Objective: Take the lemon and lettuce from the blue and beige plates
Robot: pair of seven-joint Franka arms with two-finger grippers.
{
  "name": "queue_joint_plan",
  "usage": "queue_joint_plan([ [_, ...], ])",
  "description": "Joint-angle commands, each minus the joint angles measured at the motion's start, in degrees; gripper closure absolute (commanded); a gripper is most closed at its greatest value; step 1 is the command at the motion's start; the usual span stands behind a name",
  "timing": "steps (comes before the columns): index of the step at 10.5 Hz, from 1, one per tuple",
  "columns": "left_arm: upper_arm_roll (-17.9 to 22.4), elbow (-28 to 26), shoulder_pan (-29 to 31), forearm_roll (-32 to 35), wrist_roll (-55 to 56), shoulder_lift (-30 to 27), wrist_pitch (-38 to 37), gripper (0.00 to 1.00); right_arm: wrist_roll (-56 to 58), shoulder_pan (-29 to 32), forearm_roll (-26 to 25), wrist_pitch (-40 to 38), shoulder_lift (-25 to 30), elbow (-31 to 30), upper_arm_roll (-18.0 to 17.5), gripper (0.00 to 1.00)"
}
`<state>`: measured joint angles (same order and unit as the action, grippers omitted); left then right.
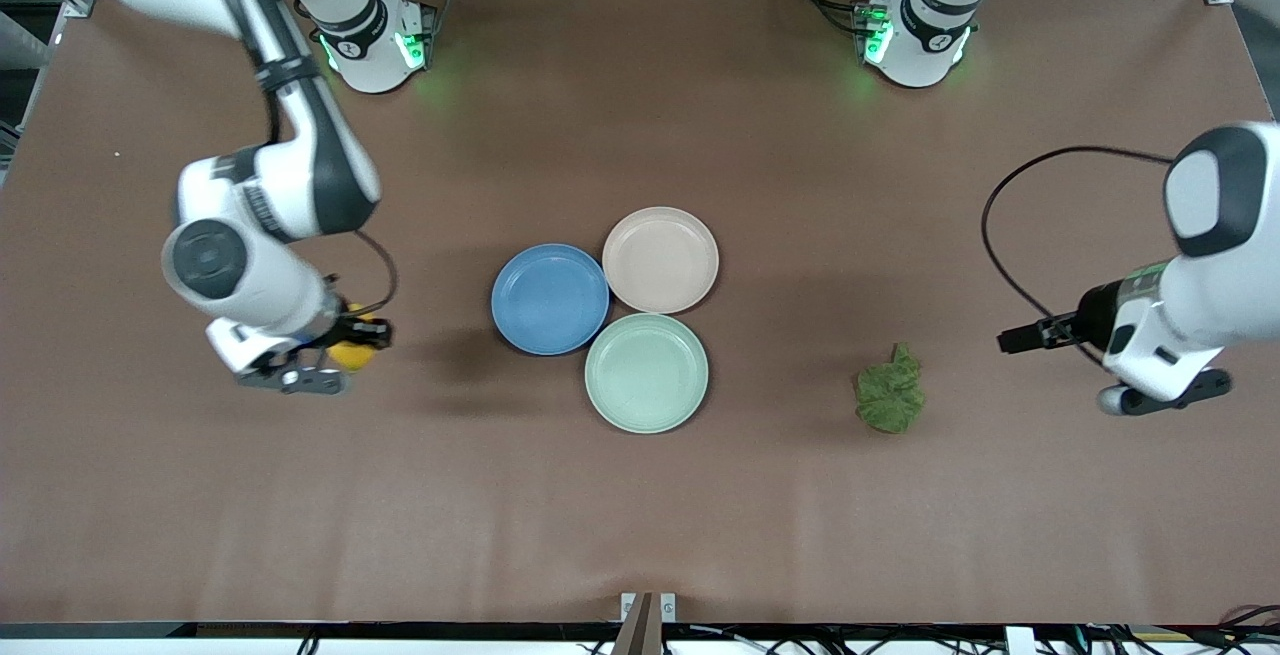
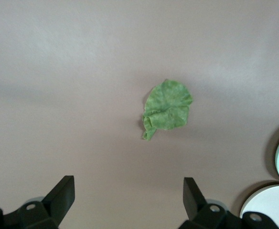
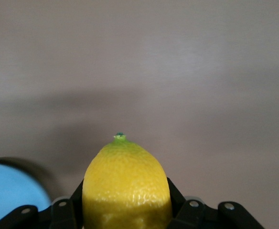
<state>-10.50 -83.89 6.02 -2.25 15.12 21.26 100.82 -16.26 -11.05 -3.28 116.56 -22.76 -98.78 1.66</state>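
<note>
Toward the right arm's end of the table [image 1: 640, 515], the right gripper [image 1: 335, 355] is seen over bare brown surface, its jaws closed on the lemon [image 1: 352, 350]; in the right wrist view the lemon [image 3: 126, 188] is clamped between the two dark fingers [image 3: 67, 210], its green-tipped end pointing away from the wrist, and an edge of the blue plate [image 3: 10, 193] is caught at the side. At the middle of the table three plates are grouped with their rims touching or nearly so: the blue plate [image 1: 550, 298] toward the right arm's end, the beige plate [image 1: 660, 260] farthest from the front camera, and a mint-green plate [image 1: 647, 372] nearest to it. All three are shown with nothing on them. Toward the left arm's end, the lettuce [image 1: 890, 393] lies on the bare table, well apart from the plates. The left gripper [image 1: 1165, 397] is held over the table near that end; in the left wrist view its jaws are spread wide with nothing between them, and the lettuce [image 2: 167, 109] is seen ahead of them.
</note>
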Motion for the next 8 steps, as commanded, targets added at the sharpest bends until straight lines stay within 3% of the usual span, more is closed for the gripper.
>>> queue_joint_plan([
  [1,-0.2,-1.4,0.0,1.6,-0.1,-5.9,-0.6,0.00,3.4,4.3,0.1,1.1,-3.5,-0.2,-0.8,1.00],
  [4,-0.2,-0.9,0.1,2.0,-0.1,-10.4,-2.6,0.00,3.8,7.0,0.1,8.3,-9.7,-0.4,-0.4,1.00],
  [8,-0.1,4.2,0.4,1.7,-0.1,-11.3,-11.2,0.00,3.8,7.9,-0.1,16.2,-14.5,-1.3,0.0,1.00],
])
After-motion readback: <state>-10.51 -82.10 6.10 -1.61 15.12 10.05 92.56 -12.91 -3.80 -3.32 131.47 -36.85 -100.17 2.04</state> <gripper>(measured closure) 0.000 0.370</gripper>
